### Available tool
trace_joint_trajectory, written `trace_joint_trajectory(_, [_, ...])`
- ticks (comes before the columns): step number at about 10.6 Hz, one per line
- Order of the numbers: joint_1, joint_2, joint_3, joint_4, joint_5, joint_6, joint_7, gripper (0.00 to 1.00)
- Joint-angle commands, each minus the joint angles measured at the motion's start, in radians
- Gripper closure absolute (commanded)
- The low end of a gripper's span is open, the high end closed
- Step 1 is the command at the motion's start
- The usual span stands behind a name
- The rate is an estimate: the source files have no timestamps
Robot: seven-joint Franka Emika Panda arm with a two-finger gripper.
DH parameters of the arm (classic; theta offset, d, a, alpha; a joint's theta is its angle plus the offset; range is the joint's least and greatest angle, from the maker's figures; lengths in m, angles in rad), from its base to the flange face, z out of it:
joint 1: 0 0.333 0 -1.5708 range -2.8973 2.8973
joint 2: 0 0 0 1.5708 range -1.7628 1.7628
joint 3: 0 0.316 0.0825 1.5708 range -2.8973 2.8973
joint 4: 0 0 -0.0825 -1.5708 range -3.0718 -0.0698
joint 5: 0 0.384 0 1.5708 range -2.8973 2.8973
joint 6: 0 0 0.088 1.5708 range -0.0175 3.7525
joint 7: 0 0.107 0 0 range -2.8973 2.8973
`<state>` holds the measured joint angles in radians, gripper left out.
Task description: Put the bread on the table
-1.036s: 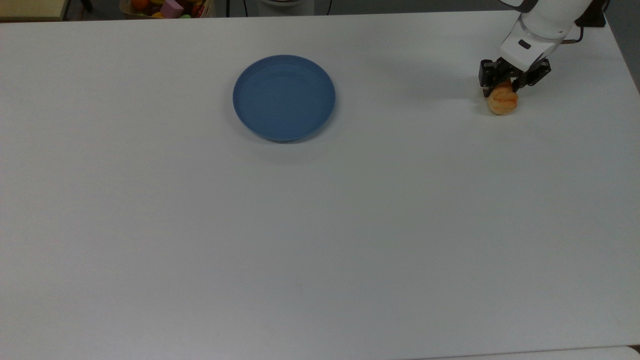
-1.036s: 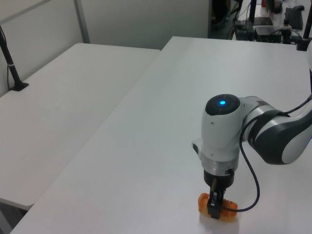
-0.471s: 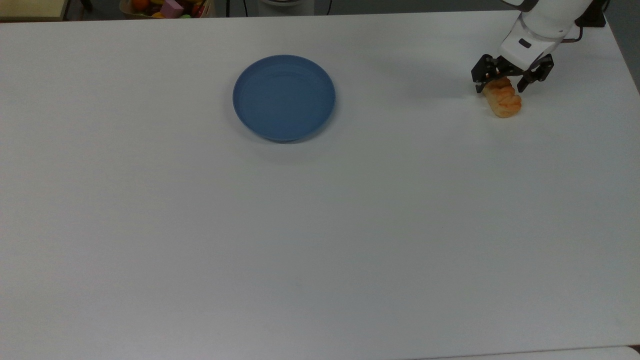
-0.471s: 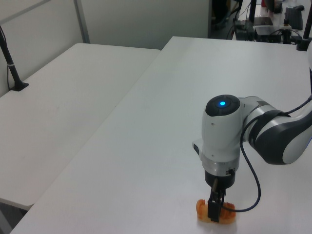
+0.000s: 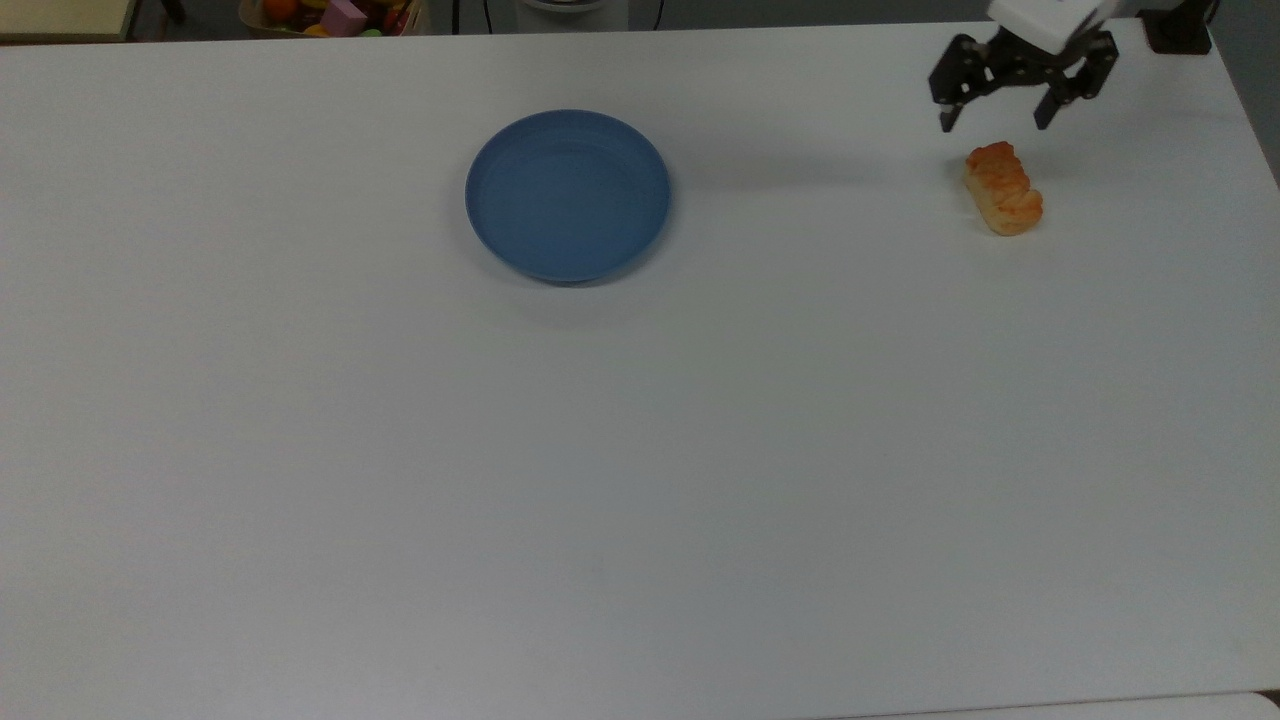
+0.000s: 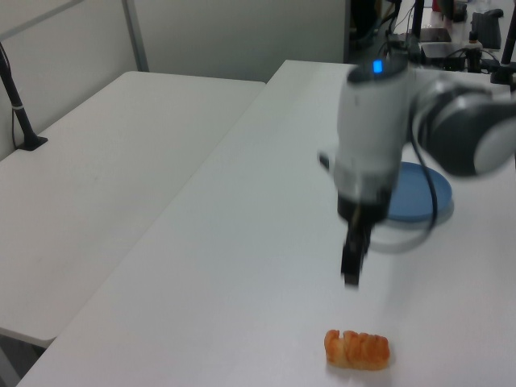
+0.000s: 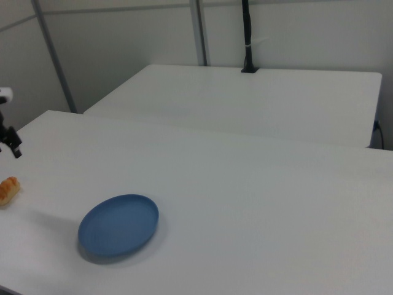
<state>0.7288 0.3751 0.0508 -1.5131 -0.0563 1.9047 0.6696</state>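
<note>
Top view: the small oblong golden-orange bread point(image 5: 1003, 188) is lying flat on the large white table point(image 5: 640, 450), far to the top view's right of the round blue plate point(image 5: 568, 194). The black two-finger gripper point(image 5: 1000, 113) is held wide and empty above it; half a second ago it was straddling the bread.

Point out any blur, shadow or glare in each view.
Left view: the arm and gripper are smeared by motion blur, while the bread stays sharp. Top view: a long soft shadow streaks the table between the blue plate and the bread. Right view: even lighting, faint shadow beside the plate.
</note>
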Motion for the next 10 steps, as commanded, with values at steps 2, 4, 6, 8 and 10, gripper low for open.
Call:
trace_joint_trajectory(2, [-0.228,-0.163,-0.005,-0.029,0.004,-0.146,-0.249,0.00])
trace_joint_trajectory(4, [-0.345,-0.228,-0.015,-0.033,0.007,-0.225,-0.391,0.00])
trace_joint_trajectory(6, [-0.388,-0.295,-0.102,-0.048,0.010,-0.288,-0.528,0.00])
trace_joint_trajectory(8, [-0.423,-0.382,-0.179,-0.099,0.010,-0.308,-0.625,0.00])
trace_joint_trajectory(10, [-0.532,-0.410,-0.180,-0.101,0.006,-0.326,-0.653,0.00])
